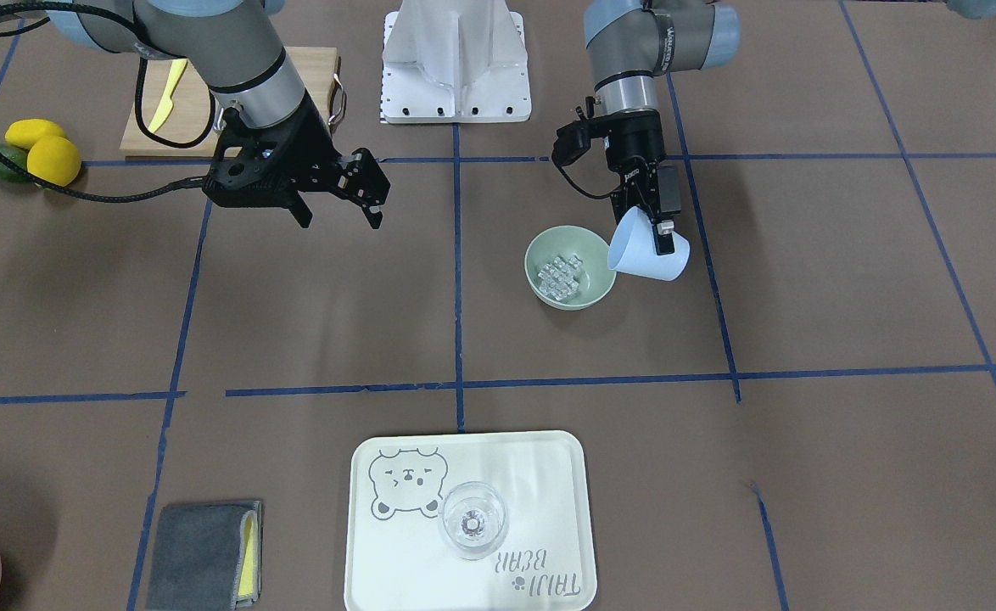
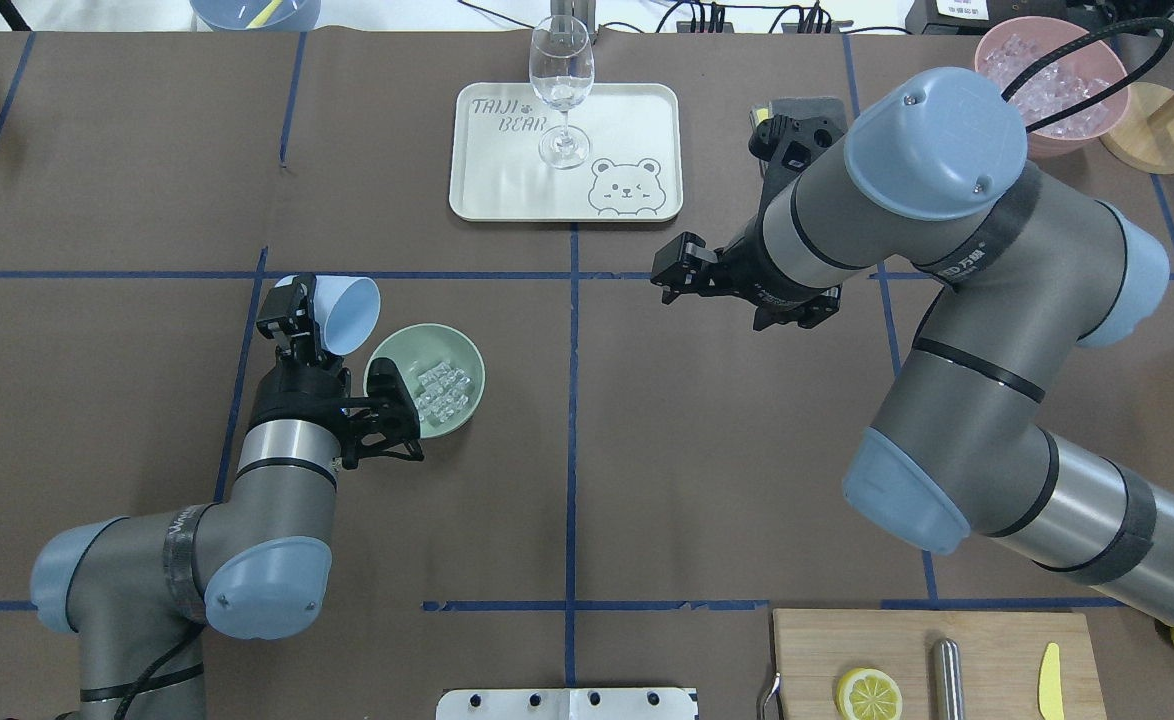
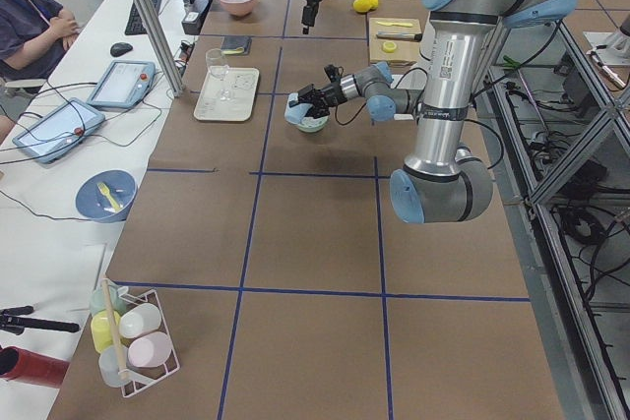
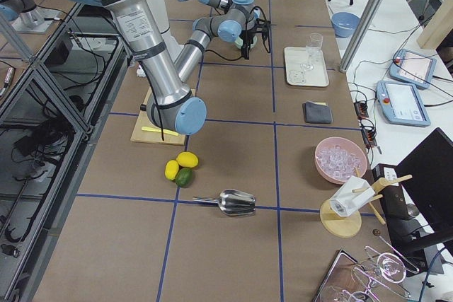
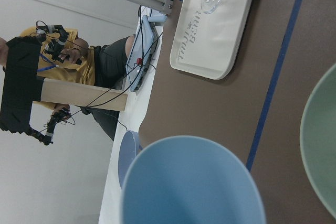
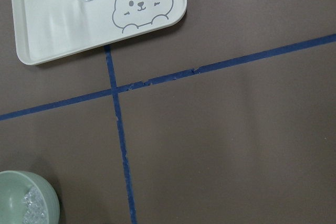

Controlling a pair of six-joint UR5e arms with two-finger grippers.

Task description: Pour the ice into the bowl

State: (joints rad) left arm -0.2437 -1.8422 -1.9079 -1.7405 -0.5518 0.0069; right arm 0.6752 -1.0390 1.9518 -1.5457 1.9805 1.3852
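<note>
Left gripper [image 1: 657, 231] clamps tilted cup [image 1: 644, 256] beside bowl [image 1: 559, 242]; ice [image 1: 560, 278] in bowl; right gripper [image 1: 338, 219] apart.

Mint-green bowl [image 1: 590, 244] upright on table, rim just beside tilted lt-blue cup's [image 1: 646, 253] mouth. Clear ice cubes [image 1: 559, 278] clustered inside, approx. center.

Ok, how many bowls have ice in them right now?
2: the green bowl beside the tilted blue cup, and the pink bowl at the table's far right edge.
</note>
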